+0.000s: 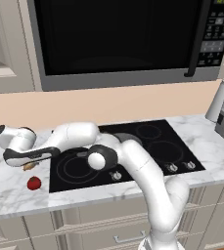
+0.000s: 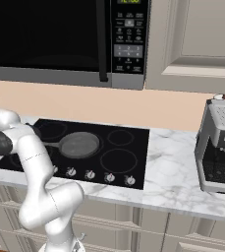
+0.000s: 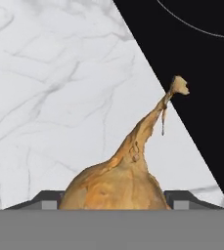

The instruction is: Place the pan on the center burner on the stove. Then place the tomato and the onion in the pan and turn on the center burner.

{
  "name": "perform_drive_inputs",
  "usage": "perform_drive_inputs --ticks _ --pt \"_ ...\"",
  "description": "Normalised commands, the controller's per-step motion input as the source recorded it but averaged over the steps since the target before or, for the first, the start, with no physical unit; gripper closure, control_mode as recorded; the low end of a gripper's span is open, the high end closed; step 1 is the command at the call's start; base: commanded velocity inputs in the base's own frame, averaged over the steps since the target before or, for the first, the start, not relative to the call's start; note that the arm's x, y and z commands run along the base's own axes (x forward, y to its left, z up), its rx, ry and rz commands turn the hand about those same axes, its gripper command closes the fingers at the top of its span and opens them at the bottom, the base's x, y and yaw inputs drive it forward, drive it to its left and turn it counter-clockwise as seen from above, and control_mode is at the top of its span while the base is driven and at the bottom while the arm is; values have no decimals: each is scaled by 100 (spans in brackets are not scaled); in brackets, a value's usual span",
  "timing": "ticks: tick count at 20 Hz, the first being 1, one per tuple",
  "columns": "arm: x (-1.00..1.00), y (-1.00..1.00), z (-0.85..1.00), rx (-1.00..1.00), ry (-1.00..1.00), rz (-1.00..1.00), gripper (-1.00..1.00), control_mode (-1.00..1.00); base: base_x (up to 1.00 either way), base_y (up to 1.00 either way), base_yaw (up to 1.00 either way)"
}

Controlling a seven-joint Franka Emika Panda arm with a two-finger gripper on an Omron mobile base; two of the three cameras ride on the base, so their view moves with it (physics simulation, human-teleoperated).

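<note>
On the marble counter (image 1: 6,190) left of the stove (image 1: 147,146), the onion (image 3: 118,183) is sitting between the gripper (image 3: 114,200) fingers, but I cannot tell if they are squeezing it yet. It is looking small, light, round and a bit slippery, so holding the fat middle, not the thin stem, seems best. The tomato (image 1: 33,183) is lying nearby and the pan (image 2: 78,144) is waiting on the center burner

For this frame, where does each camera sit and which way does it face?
Left base view: behind the arm's left, facing stove, tomato, microwave; arm rises lower right.
Right base view: behind its right, facing the stove, pan, coffee machine; arm lower left.
Hand view: on the hand, facing the counter; fingers flank the onion.
Both base views share stove and microwave.
</note>
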Motion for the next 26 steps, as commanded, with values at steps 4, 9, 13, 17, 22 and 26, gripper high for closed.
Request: perform_drive_inputs --ticks 4,9,13,17,22,26 --pt "-42 -15 -6 -4 -13 -4 100 -100 0 0 0" --pt "-64 -8 28 0 -27 0 100 -100 0 0 0" --pt "-70 -18 57 0 -28 0 100 -100 0 0 0" --pt "-59 -44 57 1 -23 0 100 -100 0 0 0" --pt "-57 -95 38 0 -19 0 100 -100 0 0 0" --pt "-71 -100 54 4 -25 0 100 -100 0 0 0"
